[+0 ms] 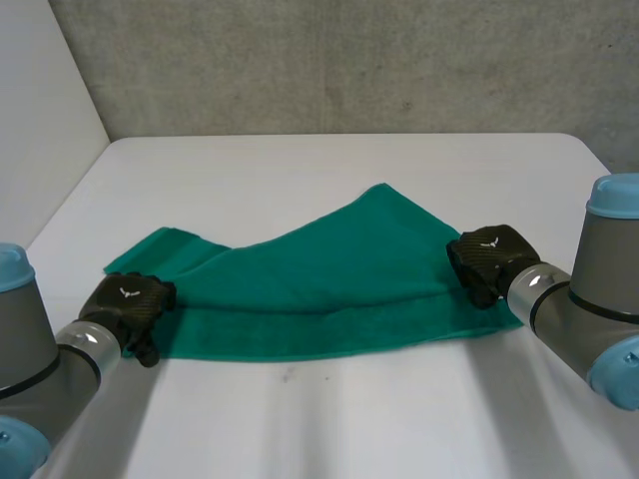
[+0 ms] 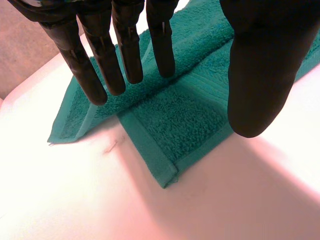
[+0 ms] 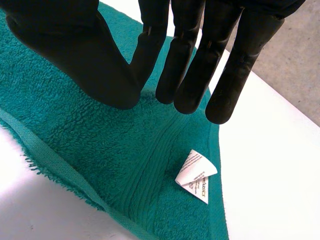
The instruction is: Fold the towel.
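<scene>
The white counter [image 1: 329,160] carries the green towel [image 1: 329,289] across its middle. The towel's long axis runs from 9 o'clock to 3 o'clock. It is not lying square: an upper layer sits skewed over the lower band, rising to a point toward 12 o'clock near the right end.

The left hand [image 1: 128,302] is at the towel's 8 o'clock corner. In its wrist view [image 2: 125,55] its fingers are straight and spread from the thumb, poised over that near corner with nothing in their hold. The right hand [image 1: 489,257] is at the towel's 3 o'clock end. Its fingers are straight too [image 3: 200,60], with their tips at the pile and the thumb alongside, and cloth is pinched between them. A small white label [image 3: 196,175] lies on the towel just beyond those fingertips, near the end edge.

Each hand has one short end under it, so the next move probably turns on the left hand taking its near corner and both carrying the cloth toward 12 o'clock, across the long axis.
</scene>
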### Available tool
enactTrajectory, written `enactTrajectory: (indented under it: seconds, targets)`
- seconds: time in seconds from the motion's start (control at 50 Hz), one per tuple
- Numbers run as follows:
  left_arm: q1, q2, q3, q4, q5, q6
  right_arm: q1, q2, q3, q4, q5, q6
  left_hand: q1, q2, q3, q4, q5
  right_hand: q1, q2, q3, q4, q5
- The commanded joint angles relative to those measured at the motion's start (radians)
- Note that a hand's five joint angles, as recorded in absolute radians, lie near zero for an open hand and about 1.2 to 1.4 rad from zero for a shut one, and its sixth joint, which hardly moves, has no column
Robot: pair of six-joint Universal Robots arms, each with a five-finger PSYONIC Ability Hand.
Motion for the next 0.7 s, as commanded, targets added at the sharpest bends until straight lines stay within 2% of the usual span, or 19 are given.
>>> enactTrajectory:
  seconds: [0.02,0.38,0.56,0.7]
  targets:
    - [0.004,-0.009,-0.004,0.006,0.009,0.0,0.0,0.0,0.002,-0.005,0.0,0.0,0.078,0.074,0.076,0.072,0.071,0.427,0.231,0.215,0.204,0.228]
    - [0.004,-0.107,0.024,0.075,0.008,0.001,0.002,0.001,0.005,-0.012,0.0,0.0,0.154,0.15,0.152,0.148,0.147,0.427,0.231,0.215,0.204,0.228]
    - [0.004,-0.124,0.049,0.109,0.009,0.001,0.003,0.003,0.005,-0.012,0.0,-0.002,0.342,0.338,0.34,0.336,0.335,0.427,0.231,0.215,0.204,0.228]
    - [0.004,-0.144,0.073,0.12,0.009,0.0,0.003,0.006,0.005,-0.012,0.0,-0.005,0.38,0.376,0.378,0.374,0.373,0.427,0.231,0.215,0.204,0.228]
